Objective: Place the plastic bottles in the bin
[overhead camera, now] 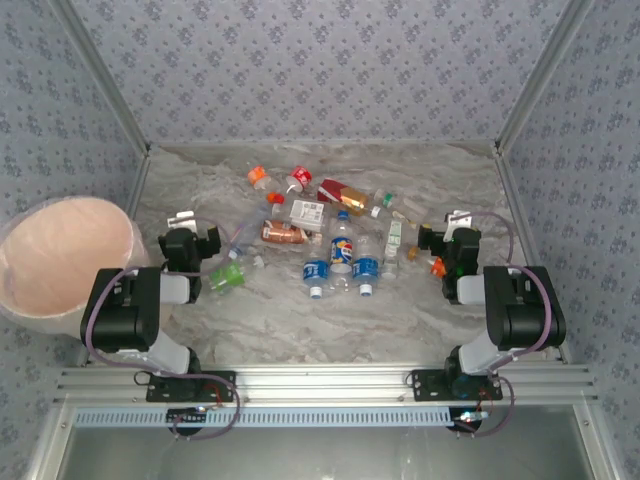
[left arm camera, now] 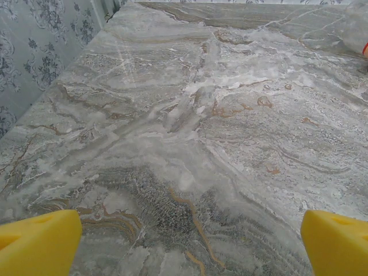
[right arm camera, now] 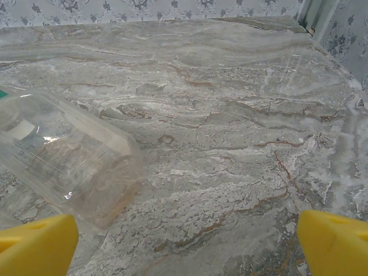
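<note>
Several plastic bottles (overhead camera: 342,248) lie scattered across the middle of the marble table, with blue, red, orange and white labels. A green one (overhead camera: 228,277) lies just right of my left gripper (overhead camera: 190,245). The pink-beige bin (overhead camera: 60,260) stands off the table's left edge, beside the left arm. My left gripper (left arm camera: 190,247) is open over bare marble, its yellow fingertips (left arm camera: 40,241) far apart. My right gripper (right arm camera: 187,244) is open too, at the right of the pile, and a clear bottle (right arm camera: 63,161) lies just ahead of its left fingertip (right arm camera: 37,244). Neither gripper holds anything.
Patterned walls enclose the table at the back and both sides. Metal posts (overhead camera: 530,90) run up the back corners. A small orange-capped piece (overhead camera: 437,266) lies close to the right gripper. Bare marble (overhead camera: 320,320) stretches between the pile and the arm bases.
</note>
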